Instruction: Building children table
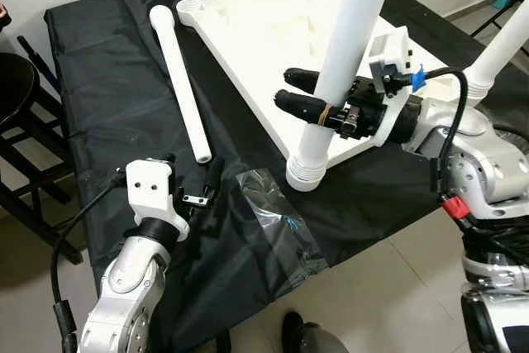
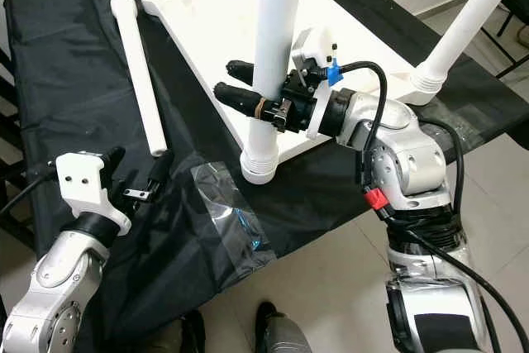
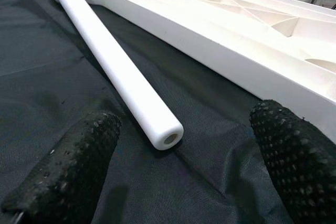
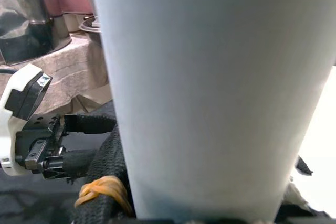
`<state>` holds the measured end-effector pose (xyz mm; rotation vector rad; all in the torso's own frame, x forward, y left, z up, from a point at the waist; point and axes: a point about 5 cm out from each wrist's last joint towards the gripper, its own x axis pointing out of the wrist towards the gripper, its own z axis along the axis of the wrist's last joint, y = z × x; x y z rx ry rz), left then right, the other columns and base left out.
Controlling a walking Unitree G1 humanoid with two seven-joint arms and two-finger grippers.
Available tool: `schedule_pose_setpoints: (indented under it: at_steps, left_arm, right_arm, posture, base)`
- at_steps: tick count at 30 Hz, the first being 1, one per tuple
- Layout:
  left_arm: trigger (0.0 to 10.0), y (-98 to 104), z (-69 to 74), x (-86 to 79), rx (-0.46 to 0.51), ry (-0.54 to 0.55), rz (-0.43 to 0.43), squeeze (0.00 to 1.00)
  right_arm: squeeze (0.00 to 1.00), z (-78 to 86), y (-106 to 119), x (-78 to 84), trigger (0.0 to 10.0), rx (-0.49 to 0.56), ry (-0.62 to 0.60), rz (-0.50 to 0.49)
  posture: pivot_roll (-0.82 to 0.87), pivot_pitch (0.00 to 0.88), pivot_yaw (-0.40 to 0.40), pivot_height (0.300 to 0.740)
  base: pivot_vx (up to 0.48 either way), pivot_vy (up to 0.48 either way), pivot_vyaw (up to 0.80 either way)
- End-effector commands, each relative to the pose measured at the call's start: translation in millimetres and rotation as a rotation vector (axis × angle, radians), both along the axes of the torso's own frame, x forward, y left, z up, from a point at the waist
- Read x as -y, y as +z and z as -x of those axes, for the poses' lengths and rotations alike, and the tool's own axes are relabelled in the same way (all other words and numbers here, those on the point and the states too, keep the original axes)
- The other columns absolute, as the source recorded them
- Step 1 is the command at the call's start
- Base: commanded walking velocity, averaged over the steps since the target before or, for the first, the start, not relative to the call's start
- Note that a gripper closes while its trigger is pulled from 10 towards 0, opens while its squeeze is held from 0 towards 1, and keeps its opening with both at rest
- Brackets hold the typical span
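Our right gripper (image 2: 248, 88) pinches a standing white table leg (image 2: 273, 47) between its two black fingers. The bottom of that leg sits in a corner of the upside-down white tabletop (image 1: 273, 39), which lies on a black cloth (image 1: 116, 105). Another leg (image 2: 467, 26) stands at the next corner. Our left gripper (image 1: 196, 192) is low over the cloth with its fingers (image 3: 63, 174) spread apart, just beside the end of a loose leg (image 1: 182, 80) lying flat next to the tabletop. A clear plastic bag (image 1: 277, 221) lies on the cloth near our left gripper. We cannot read any words anywhere.
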<state>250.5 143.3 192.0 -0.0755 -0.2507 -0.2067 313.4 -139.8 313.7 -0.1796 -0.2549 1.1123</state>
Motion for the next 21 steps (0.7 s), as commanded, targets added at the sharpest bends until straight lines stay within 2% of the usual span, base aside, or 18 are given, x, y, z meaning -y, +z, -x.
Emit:
schedule_pose_setpoints:
  at_steps: [1, 10, 17, 20, 21]
  left_arm:
    - [10.0, -3, 2.3, -0.9, -0.009, 0.011, -0.010, 0.00]
    - [10.0, -3, 2.2, -1.1, -0.008, 0.012, -0.009, 0.00]
    - [10.0, -3, 1.6, -1.8, -0.006, 0.014, -0.008, 0.00]
    - [10.0, -3, 1.4, -1.9, -0.005, 0.014, -0.009, 0.00]
    - [10.0, -3, 1.4, -1.9, -0.005, 0.014, -0.009, 0.00]
  right_arm:
    - [0.00, 0.6, -9, -6.2, 10.0, -0.031, -0.006, 0.030]
    - [0.00, -2.2, -16, -8.2, 10.0, -0.043, -0.069, 0.035]
    - [0.00, 2.0, -26, -23.0, 10.0, -0.032, -0.204, -0.015]
    - [0.00, 1.4, -29, -24.9, 10.0, -0.019, -0.306, -0.038]
    - [0.00, 1.4, -29, -24.9, 10.0, -0.019, -0.306, -0.038]
  posture:
    - [-0.02, 0.342, -0.020, 0.740]
    - [-0.03, 0.344, -0.021, 0.740]
    - [-0.03, 0.345, -0.021, 0.740]
    - [-0.03, 0.345, -0.022, 0.740]
    - [-0.03, 0.345, -0.022, 0.740]
  base:
    - [0.000, 0.000, 0.00]
    - [0.000, 0.000, 0.00]
    - [0.000, 0.000, 0.00]
    - [0.000, 0.000, 0.00]
    - [0.000, 0.000, 0.00]
